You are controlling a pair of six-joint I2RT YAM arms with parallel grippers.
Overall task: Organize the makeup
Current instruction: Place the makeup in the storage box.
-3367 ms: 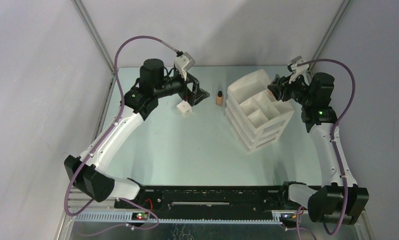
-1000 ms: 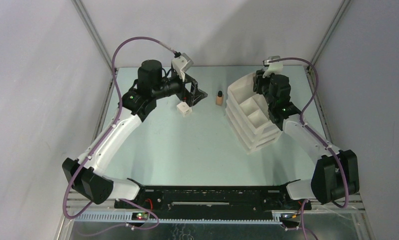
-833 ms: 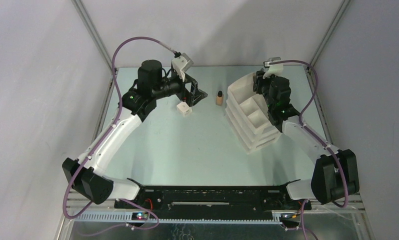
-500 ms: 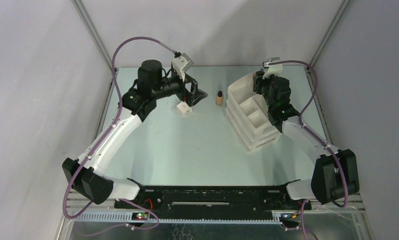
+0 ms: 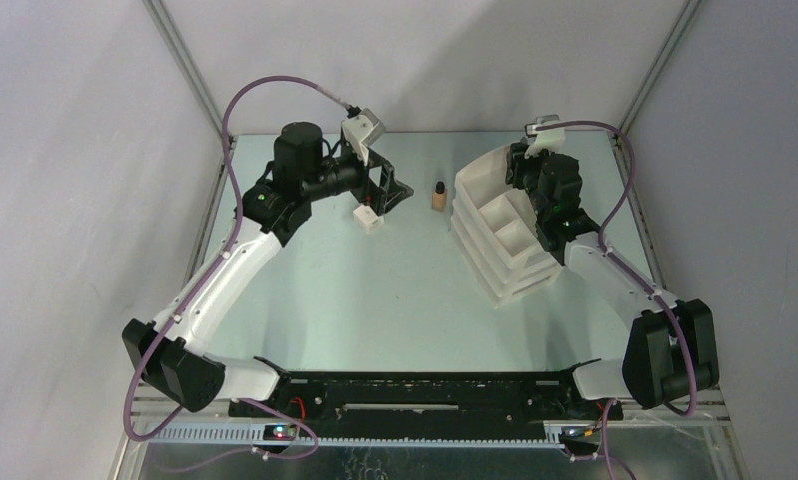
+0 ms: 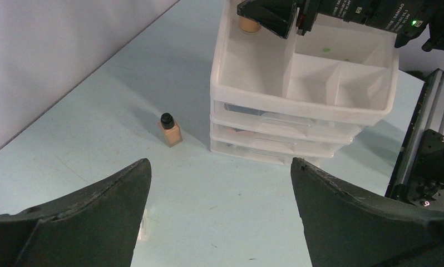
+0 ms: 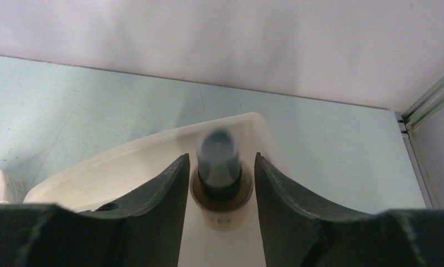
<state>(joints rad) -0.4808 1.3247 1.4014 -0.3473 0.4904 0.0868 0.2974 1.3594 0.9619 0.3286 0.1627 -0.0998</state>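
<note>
A beige black-capped bottle (image 7: pixel 220 167) stands in the back compartment of the white drawer organizer (image 5: pixel 520 262). My right gripper (image 7: pixel 220 158) straddles it, its jaws a hair off the bottle's sides, so it is open. In the left wrist view that bottle (image 6: pixel 248 24) shows under the right gripper (image 6: pixel 271 12). A second beige bottle (image 5: pixel 438 196) stands upright on the table, left of the organizer. A small white box (image 5: pixel 369 218) lies just below my left gripper (image 5: pixel 387 186), which hangs wide open and empty above the table.
The organizer (image 6: pixel 297 114) has three drawers and a divided top tray with several compartments. Something pinkish shows faintly inside a drawer. Walls close in at the back and both sides. The arms' base rail (image 5: pixel 425 392) runs along the near edge.
The right arm swung from beside the organizer to over its back compartment, and its jaws have just eased slightly off the bottle. The left wrist has shifted a little.
</note>
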